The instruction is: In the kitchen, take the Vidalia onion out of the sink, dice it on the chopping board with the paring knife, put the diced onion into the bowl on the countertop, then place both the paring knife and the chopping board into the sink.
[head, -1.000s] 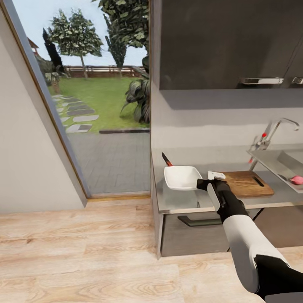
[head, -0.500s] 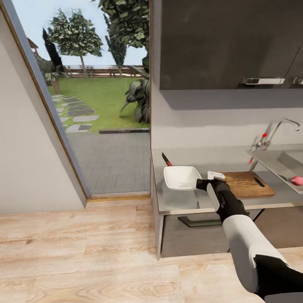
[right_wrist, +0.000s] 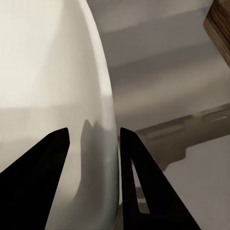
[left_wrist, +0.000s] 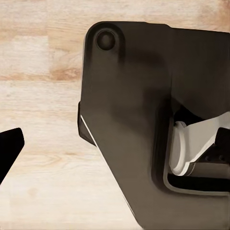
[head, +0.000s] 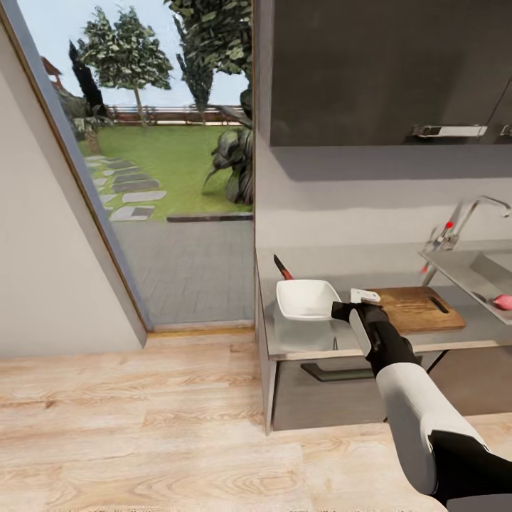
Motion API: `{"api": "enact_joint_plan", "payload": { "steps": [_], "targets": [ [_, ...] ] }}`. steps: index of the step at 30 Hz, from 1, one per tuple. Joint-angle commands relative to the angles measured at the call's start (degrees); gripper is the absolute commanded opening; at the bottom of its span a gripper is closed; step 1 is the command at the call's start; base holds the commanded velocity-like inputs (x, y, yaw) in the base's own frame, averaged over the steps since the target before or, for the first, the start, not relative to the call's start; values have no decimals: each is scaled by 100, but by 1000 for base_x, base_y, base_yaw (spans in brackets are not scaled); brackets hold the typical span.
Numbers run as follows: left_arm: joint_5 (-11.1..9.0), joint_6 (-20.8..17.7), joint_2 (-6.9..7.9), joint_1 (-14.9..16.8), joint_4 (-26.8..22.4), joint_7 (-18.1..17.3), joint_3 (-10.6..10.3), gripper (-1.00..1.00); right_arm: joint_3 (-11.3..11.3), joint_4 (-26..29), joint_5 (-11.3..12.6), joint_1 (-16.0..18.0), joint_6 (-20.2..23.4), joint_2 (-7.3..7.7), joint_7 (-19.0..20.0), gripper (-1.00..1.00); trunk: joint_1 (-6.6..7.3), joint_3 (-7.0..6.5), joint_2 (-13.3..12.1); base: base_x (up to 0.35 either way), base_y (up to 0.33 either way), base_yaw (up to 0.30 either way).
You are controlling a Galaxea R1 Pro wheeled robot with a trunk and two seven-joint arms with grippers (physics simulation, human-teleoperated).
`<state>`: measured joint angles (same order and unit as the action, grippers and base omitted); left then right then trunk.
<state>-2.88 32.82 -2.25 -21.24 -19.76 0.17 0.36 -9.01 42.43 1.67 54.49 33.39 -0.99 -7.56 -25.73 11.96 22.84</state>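
The white bowl [head: 306, 299] stands at the left end of the grey countertop [head: 370, 270]. My right gripper [head: 341, 311] is at its right rim. In the right wrist view the two dark fingers [right_wrist: 52, 184] straddle the bowl's wall [right_wrist: 96, 96], one inside and one outside, open around it. The paring knife [head: 282, 267], red-handled, lies behind the bowl. To the right lies the brown chopping board [head: 419, 308]. The pinkish Vidalia onion [head: 502, 301] rests in the steel sink [head: 473, 274] at the far right. One dark fingertip [left_wrist: 9, 148] of my left gripper shows over the wood floor.
The chrome tap [head: 469, 213] with red knob rises behind the sink. Dark wall cabinets [head: 384, 71] hang above the counter. A cabinet bar handle [head: 334, 372] sits under the counter edge. A glass door to the garden [head: 163, 178] is on the left.
The head view has tilted slightly, shifting the whole picture. A pale patch now shows on the countertop under the bowl's front. My right arm has barely moved.
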Motion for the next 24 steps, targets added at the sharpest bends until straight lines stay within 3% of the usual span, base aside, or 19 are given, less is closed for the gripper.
{"api": "enact_joint_plan", "payload": {
  "steps": [1,12,24],
  "targets": [
    [-28,5,0,-2,-11,-2,1,100,-13,-12,9,1,27,-6,-26,-100,-5,20,8,0,0,0],
    [-28,5,-2,-2,-11,-3,2,100,-13,-8,3,1,27,-6,-28,-100,-5,111,8,0,0,0],
    [-28,5,-2,-2,-5,-3,0,100,-14,-7,0,1,27,1,-33,-100,-5,125,8,0,0,0]
  ]
}}
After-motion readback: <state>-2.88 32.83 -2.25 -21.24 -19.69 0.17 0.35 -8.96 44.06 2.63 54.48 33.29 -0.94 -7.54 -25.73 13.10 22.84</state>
